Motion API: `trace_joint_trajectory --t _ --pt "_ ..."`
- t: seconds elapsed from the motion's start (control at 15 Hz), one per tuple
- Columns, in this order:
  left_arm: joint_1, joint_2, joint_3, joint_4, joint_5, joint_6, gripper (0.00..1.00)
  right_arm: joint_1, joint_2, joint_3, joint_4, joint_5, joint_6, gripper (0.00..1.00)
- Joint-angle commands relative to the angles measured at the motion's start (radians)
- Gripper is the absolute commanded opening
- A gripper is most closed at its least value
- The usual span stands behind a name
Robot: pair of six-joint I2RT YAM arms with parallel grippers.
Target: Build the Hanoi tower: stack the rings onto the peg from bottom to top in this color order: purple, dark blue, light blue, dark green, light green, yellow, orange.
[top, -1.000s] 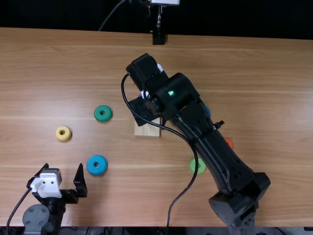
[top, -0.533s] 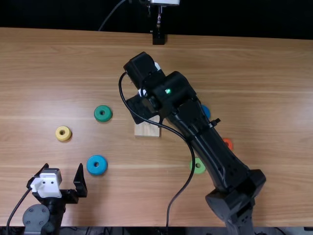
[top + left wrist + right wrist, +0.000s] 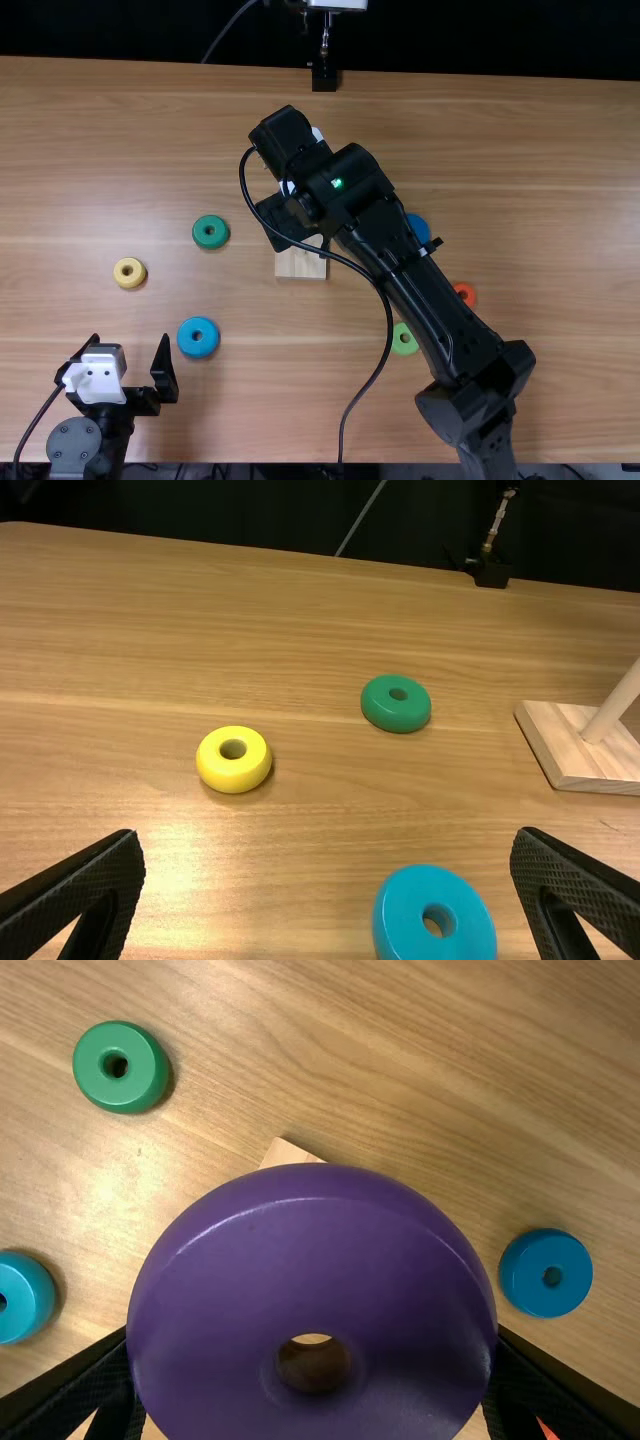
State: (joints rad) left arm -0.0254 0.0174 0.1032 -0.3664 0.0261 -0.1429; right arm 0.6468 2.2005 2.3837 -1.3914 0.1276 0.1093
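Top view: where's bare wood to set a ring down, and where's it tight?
Bare table: right side, beyond the dark blue ring and orange ring; far left, between the dark green ring and far edge. Tight: wooden base, overhung by the right arm; light green ring, close beside that arm; light blue ring, near the left tool.

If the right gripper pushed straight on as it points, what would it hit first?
Probably the peg or its wooden base, met by the purple ring the right gripper holds. It points down towards them, though the gap and exact alignment are unclear.
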Motion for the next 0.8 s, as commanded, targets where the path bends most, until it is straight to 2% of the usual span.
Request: trace_joint_trajectory --t 0.0,0.27,0.47,0.53,0.67,0.73 --pt "0.005 -0.017 -0.103 -0.079 -0.004 0.007 1.0 -0.015 0.021 0.032 0.001 0.012 -0.003 0.19" --pt "0.005 -0.017 -0.103 -0.079 -0.004 0.007 1.0 -0.035 0.033 0.034 -0.001 0.012 -0.017 0.19" --pt "0.005 -0.017 -0.103 -0.079 -0.004 0.005 1.0 -0.042 0.033 0.034 -0.001 0.012 -0.017 0.2" --pt "0.005 -0.017 -0.103 -0.079 -0.004 0.005 1.0 -0.042 0.033 0.034 -0.001 0.012 -0.017 0.34" --pt "0.005 -0.017 -0.103 -0.079 -0.004 0.005 1.0 -0.041 0.033 0.029 -0.018 0.012 -0.017 0.9" --pt "0.005 -0.017 -0.103 -0.079 -0.004 0.007 1.0 -0.041 0.034 0.025 -0.022 0.012 -0.017 1.0"
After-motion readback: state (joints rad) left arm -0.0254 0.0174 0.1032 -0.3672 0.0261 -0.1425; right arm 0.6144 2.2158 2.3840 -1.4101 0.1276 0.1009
